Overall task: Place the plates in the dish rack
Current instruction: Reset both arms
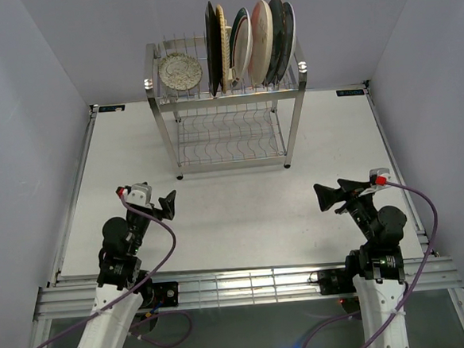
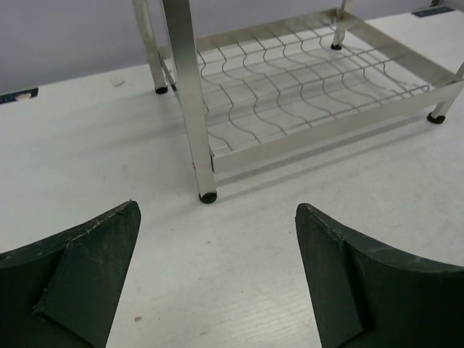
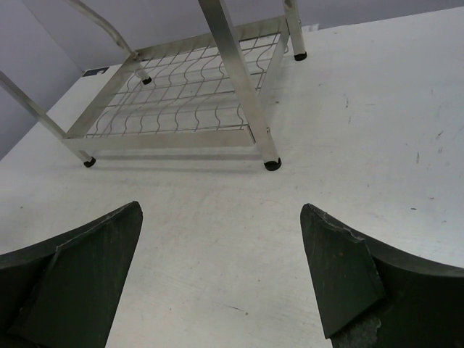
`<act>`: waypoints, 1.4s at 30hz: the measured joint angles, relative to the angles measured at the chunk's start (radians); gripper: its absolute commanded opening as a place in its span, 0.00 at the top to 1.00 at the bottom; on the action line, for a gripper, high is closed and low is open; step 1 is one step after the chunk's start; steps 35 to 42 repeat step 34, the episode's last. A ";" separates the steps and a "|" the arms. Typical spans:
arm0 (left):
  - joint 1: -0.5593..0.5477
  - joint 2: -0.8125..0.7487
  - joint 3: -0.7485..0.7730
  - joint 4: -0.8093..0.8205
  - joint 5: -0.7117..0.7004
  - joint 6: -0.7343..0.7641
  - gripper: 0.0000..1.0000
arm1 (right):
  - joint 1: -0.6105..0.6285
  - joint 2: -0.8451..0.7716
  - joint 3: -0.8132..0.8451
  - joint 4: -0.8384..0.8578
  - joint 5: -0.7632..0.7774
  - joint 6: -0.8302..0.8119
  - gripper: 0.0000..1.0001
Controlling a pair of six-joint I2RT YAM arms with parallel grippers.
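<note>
Dish rack: The dish rack (image 1: 227,99) stood on its four posts at the far middle of the counter (image 1: 242,201), well apart from both arms.
Upright row: Six of the plates (image 1: 261,40) stood on edge in the top tier's wire slots, close together and leaning slightly. The slots likely kept each one from rolling or tipping into its neighbour.
Row order: From left to right came a dark plate (image 1: 214,48), the yellow woven plate (image 1: 222,43), a white-faced plate (image 1: 241,39), the pink-cream plate, a dark blue-grey plate (image 1: 276,34) and a pale-rimmed plate (image 1: 289,28).
Silver plate: The small silver-grey plate (image 1: 180,72) sat apart at the left end of the same tier, face towards the top camera. Whether it lay flat or leaned could not be told.
Lower tier: Both wrist views showed only bare wavy wire on the lower shelf (image 2: 304,80).
Left fingers: The left fingers (image 2: 87,268) were spread wide with nothing between them, low over the counter and aimed at the rack's near post (image 2: 190,94).
Right fingers: The right fingers (image 3: 348,283) were likewise spread and carried nothing.
Progress: No plate showed on the counter, so the loading looked finished. The arms' position near their bases fitted a rest pose.
</note>
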 measured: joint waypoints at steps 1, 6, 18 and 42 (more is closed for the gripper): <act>0.000 0.000 -0.023 0.007 -0.005 0.000 0.02 | 0.000 0.000 -0.007 0.010 -0.005 0.005 0.05; 0.000 -0.001 -0.087 0.032 -0.026 0.005 0.02 | 0.000 0.000 -0.037 0.040 -0.016 0.013 0.05; 0.000 0.004 -0.091 0.085 -0.073 0.005 0.02 | 0.000 -0.003 -0.058 0.061 -0.020 0.014 0.05; 0.000 0.001 -0.092 0.089 -0.089 0.005 0.02 | 0.000 -0.003 -0.058 0.061 -0.027 0.013 0.04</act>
